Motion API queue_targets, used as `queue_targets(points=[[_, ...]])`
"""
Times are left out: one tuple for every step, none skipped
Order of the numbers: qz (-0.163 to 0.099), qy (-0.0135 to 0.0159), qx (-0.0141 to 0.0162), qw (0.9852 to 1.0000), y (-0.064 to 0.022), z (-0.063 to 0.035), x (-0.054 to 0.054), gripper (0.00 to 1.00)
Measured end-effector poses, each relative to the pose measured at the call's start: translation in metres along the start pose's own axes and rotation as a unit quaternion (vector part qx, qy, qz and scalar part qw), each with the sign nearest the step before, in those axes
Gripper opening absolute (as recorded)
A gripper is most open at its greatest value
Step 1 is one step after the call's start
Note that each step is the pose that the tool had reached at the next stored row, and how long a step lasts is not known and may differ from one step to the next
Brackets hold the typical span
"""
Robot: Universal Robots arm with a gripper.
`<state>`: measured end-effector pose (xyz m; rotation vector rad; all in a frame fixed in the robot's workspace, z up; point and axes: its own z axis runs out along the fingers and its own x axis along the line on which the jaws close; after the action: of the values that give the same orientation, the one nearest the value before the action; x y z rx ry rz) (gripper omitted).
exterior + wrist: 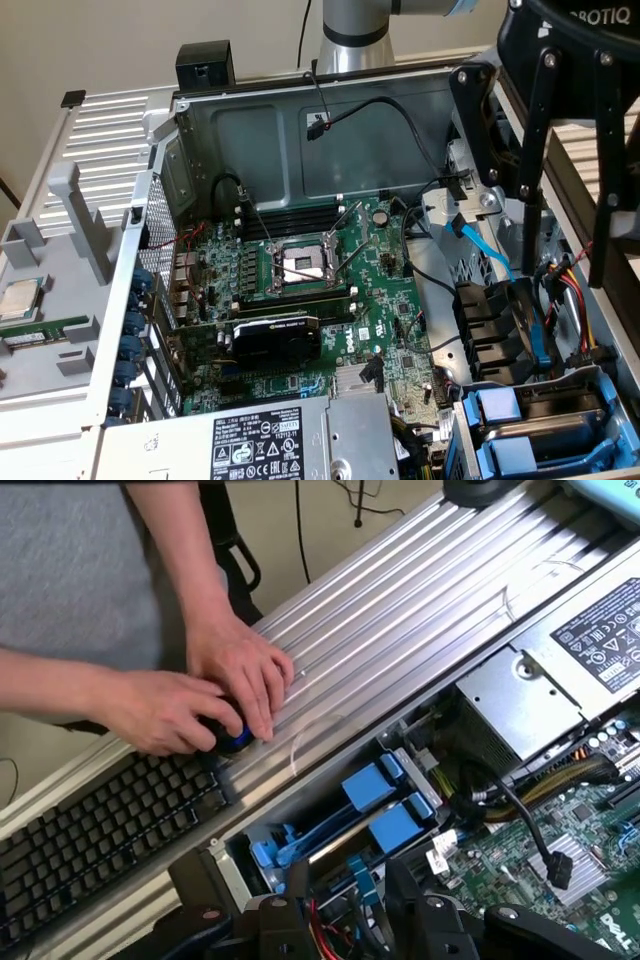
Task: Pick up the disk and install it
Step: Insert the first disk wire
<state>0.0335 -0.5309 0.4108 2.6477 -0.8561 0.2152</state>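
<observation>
Exterior view | pincer is hanging spread and empty above the bay | disk is sitting in that bay, blue-framed | risk: descending, it may be snagging the cables just beside; a person's hands are working near the case.

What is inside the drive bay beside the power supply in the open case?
Two blue plastic carriers lie side by side in the drive bay. A grey metal drive can be seen inside their blue frames.
</observation>
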Motion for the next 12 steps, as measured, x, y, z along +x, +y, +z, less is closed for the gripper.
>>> queue_targets(points=[[0.001, -0.0024, 0.003, 1.0, 0.0001, -0.0003, 0.0001, 0.43], [0.002, -0.0049, 0.0062, 1.0, 0.0001, -0.0005, 0.0002, 0.43], [0.004, -0.0074, 0.0092, 0.9999, 0.0003, -0.0008, 0.0003, 0.43], [0.005, -0.0105, 0.013, 0.9998, 0.0003, -0.001, 0.0004, 0.43], [0.008, -0.0166, 0.0202, 0.9996, 0.0005, -0.0013, 0.0005, 0.43], [0.009, -0.0196, 0.0236, 0.9995, 0.0006, -0.0016, 0.0006, 0.43], [0.01, -0.0225, 0.0267, 0.9993, 0.0007, -0.0019, 0.0007, 0.43], [0.011, -0.0259, 0.0311, 0.9991, 0.001, -0.0019, 0.001, 0.43], [0.011, -0.0284, 0.0344, 0.9989, 0.0013, -0.0017, 0.0012, 0.43], [0.011, -0.0287, 0.0348, 0.9989, 0.0014, -0.0018, 0.0012, 0.43], [0.011, -0.0287, 0.0348, 0.9989, 0.0014, -0.0017, 0.0012, 0.43], [0.011, -0.0288, 0.0349, 0.9989, 0.0014, -0.0017, 0.0012, 0.43]])
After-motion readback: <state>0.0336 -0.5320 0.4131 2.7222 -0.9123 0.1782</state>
